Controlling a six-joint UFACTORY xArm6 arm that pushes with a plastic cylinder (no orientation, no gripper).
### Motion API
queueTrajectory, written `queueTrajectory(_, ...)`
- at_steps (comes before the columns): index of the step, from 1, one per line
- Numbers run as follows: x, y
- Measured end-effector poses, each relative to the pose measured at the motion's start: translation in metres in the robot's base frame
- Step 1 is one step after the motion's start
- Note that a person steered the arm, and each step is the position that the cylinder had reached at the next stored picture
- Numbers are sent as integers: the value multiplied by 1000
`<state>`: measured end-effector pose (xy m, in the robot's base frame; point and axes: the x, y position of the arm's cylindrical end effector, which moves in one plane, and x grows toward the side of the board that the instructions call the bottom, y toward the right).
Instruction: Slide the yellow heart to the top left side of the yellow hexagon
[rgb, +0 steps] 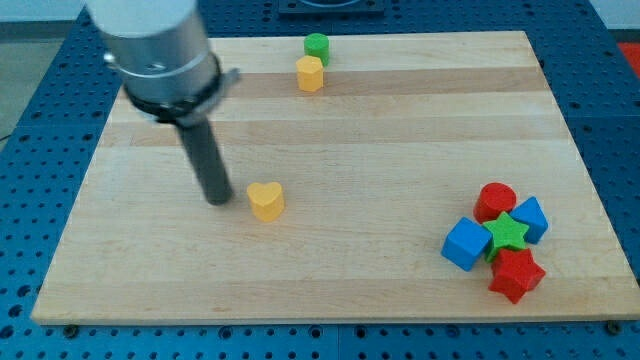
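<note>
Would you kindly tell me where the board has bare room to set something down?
Bare: the middle, between the yellow heart and the cluster around the green star; also the bottom left, below my tip. Crowded: bottom right, and by the yellow hexagon.

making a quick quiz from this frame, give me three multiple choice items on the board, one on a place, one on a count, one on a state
1. Where is my tip relative to the yellow heart?
A. on the view's left
B. on the view's right
C. on top of it

2. How many red blocks are there?
A. one
B. two
C. four

3. The green block and yellow hexagon are:
A. far apart
B. stacked
C. close together

Answers: 1 A, the rod ends left of the heart with a small gap. 2 B, both sit in the cluster at lower right. 3 C, they sit side by side near the view's top.
</note>
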<state>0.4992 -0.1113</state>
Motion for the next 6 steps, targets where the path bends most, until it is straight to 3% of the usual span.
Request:
queueTrajectory(1,55,-3)
queueTrajectory(2,49,8)
queueTrajectory(3,-4,65)
queueTrajectory(4,-88,51)
queueTrajectory(5,-125,39)
queueTrajectory(6,-122,10)
